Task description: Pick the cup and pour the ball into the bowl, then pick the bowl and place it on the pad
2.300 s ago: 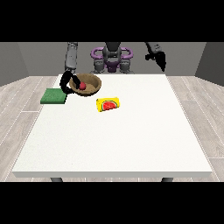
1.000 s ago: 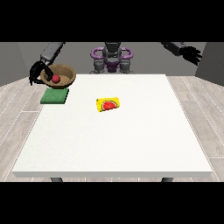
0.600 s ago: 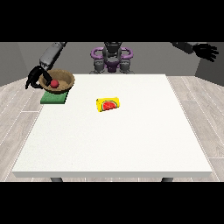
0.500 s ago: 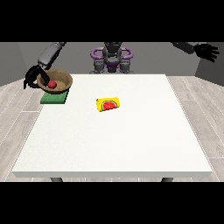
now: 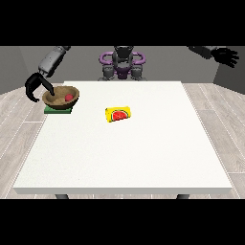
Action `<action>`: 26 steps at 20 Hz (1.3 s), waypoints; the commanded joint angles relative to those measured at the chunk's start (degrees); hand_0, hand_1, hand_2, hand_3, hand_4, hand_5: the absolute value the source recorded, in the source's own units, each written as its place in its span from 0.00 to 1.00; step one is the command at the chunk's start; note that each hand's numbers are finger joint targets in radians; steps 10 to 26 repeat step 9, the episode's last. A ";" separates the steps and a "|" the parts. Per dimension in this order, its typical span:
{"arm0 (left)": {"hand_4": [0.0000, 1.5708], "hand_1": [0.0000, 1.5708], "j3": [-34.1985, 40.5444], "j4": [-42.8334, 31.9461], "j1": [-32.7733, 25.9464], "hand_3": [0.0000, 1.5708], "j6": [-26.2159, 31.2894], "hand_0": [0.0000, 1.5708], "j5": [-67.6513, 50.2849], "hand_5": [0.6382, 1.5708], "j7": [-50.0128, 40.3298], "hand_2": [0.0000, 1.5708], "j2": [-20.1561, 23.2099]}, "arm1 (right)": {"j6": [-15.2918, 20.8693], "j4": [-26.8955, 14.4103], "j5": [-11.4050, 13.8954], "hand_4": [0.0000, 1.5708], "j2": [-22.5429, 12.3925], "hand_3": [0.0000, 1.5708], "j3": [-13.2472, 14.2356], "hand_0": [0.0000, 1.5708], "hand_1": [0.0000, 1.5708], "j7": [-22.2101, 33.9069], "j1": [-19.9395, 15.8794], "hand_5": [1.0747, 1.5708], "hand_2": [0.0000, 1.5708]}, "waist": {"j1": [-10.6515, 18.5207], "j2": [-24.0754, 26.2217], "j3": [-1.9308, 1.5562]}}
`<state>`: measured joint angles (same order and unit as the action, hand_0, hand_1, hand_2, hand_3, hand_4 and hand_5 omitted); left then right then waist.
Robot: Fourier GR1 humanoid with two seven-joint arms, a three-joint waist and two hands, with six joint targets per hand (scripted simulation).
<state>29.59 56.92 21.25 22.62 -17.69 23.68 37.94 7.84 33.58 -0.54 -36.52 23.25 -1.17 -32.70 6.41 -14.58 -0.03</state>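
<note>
The bowl [image 5: 61, 97] with the red ball [image 5: 69, 97] inside sits on the green pad [image 5: 58, 110], and the hand at the view's left [image 5: 36, 86] has its fingers curled at the rim. The yellow cup [image 5: 118, 115] lies on its side mid-table [image 5: 143, 158]. The hand at the view's right [image 5: 226, 56] hangs off to the side, fingers spread.

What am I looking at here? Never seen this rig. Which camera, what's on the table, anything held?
One camera, standing across the table and facing a humanoid robot with two arms and black hands. On the white table lies a yellow cup on its side, with a watermelon picture. At the far corner at the view's left, a wooden bowl with a red ball inside sits on a green pad. The hand at the view's left is beside the bowl with its fingers curled at the rim. The hand at the view's right is raised off to the side, open and holding nothing.
</note>
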 commanded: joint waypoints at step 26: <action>0.57 0.00 -10.71 4.88 -2.02 0.00 -8.65 0.00 4.82 0.99 -13.13 0.00 -11.59 | -6.63 3.38 0.97 0.30 4.44 0.00 -6.17 0.00 0.00 10.12 -7.55 0.72 0.00 | -4.94 21.33 0.17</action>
